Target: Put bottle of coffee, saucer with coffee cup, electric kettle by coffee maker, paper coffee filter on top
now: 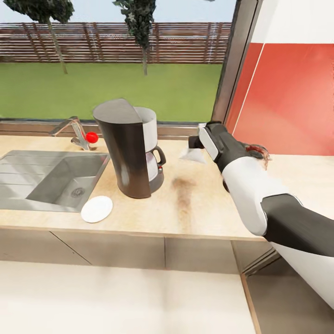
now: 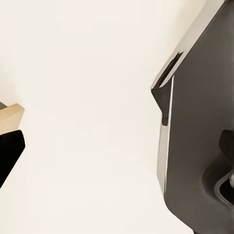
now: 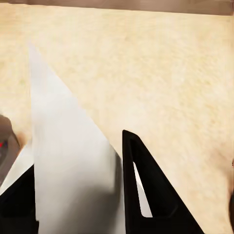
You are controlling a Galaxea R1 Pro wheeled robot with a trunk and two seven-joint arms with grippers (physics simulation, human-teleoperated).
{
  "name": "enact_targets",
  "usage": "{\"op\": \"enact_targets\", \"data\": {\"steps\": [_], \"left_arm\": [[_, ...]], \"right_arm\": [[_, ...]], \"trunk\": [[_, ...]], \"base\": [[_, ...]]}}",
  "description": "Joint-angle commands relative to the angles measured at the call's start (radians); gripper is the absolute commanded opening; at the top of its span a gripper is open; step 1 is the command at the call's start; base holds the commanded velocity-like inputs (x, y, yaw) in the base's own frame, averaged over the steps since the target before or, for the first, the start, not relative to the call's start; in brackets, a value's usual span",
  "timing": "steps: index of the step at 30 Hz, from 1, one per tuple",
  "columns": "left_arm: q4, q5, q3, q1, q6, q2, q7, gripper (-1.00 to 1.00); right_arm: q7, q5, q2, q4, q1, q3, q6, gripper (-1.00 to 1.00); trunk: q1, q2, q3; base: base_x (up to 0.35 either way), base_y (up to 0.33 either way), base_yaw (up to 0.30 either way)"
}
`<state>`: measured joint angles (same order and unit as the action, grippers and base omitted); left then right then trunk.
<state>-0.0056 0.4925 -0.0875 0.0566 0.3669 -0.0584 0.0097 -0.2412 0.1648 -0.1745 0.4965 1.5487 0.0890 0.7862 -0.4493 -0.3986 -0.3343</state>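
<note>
The right arm reaches forward, white forearm and dark wrist extended; the right gripper [image 1: 194, 147] is clamped on the paper coffee filter [image 3: 73, 161] (its black fingers [image 3: 146, 190] pinching the sheet).

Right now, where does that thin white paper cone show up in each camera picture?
Head view: thin white paper coffee filter at the right gripper, right of the tall dark grey coffee maker.
Left wrist view: none to be seen.
Right wrist view: filter pinched between black fingers.
Shared landmark: beige countertop.

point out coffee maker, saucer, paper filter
coffee maker [image 1: 124, 153], head view, dark front of body.
saucer [image 1: 97, 208], head view, centre of plate.
paper coffee filter [image 3: 68, 161], right wrist view, middle of the white sheet.
</note>
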Motion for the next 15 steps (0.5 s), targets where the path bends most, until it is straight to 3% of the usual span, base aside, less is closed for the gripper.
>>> {"op": "enact_targets", "data": {"steps": [1,15], "left_arm": [[-0.001,-0.008,-0.008,0.0,0.003,0.0,0.001,1.0],[-0.001,-0.008,-0.008,0.0,0.003,0.002,0.001,1.0]], "right_arm": [[-0.012,0.012,0.0,0.03,0.001,-0.014,0.022,-1.0],[-0.046,0.012,0.0,0.202,0.001,-0.071,0.15,-1.0]], "trunk": [[-0.001,-0.001,0.0],[-0.001,-0.001,0.023]], "base": [[0.0,0.0,0.0],[0.0,0.0,0.0]]}}
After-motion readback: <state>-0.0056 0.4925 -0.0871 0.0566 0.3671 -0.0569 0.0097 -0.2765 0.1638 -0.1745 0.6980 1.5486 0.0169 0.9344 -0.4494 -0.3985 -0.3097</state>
